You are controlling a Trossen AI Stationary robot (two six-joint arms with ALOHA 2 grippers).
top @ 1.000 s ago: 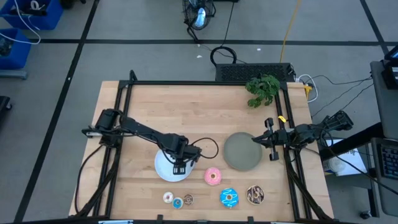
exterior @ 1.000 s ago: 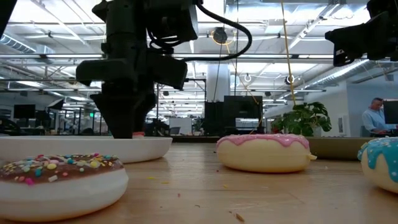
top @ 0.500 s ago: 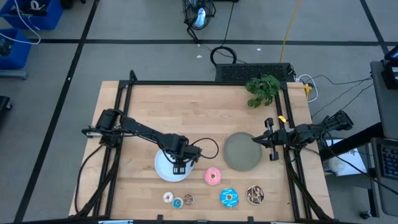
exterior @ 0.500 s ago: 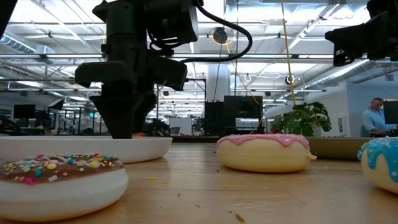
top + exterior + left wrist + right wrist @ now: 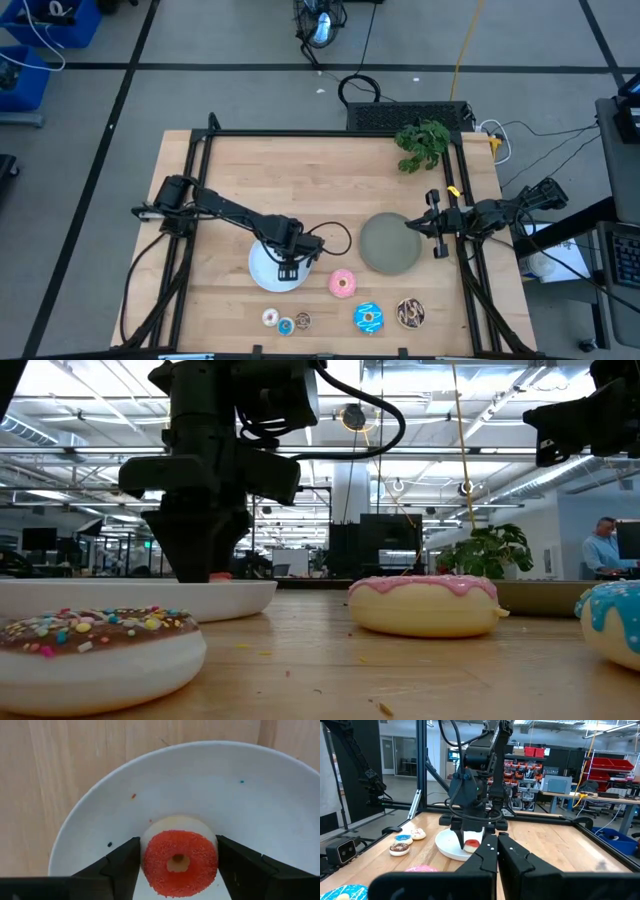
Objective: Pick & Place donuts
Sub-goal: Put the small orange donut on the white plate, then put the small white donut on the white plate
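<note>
My left gripper (image 5: 288,268) stands over the white plate (image 5: 260,272), fingers pointing down and opening around a tiny red-orange donut (image 5: 179,856). The right wrist view shows that donut (image 5: 471,843) low within the plate. Three more tiny donuts (image 5: 286,322) lie in a row by the table's near edge. To their right lie the pink donut (image 5: 343,283), the blue drizzled donut (image 5: 368,318) and the dark brown drizzled donut (image 5: 410,313). My right gripper (image 5: 412,226) waits, shut, at the right rim of the grey plate (image 5: 385,250). My left gripper has the red-orange donut loose between its two fingers, one on each outer side of the ring (image 5: 145,857). The fingers (image 5: 235,865) come from above, pointing down. The donut lies flat, hole up, inside the white plate. Whether it rests on the plate's floor or hangs just above, I cannot tell.
A green leafy plant (image 5: 423,143) sits at the table's far right corner. A black frame (image 5: 330,133) runs around the table. Bare wood lies across the far half of the table. A person (image 5: 603,548) stands in the room behind.
</note>
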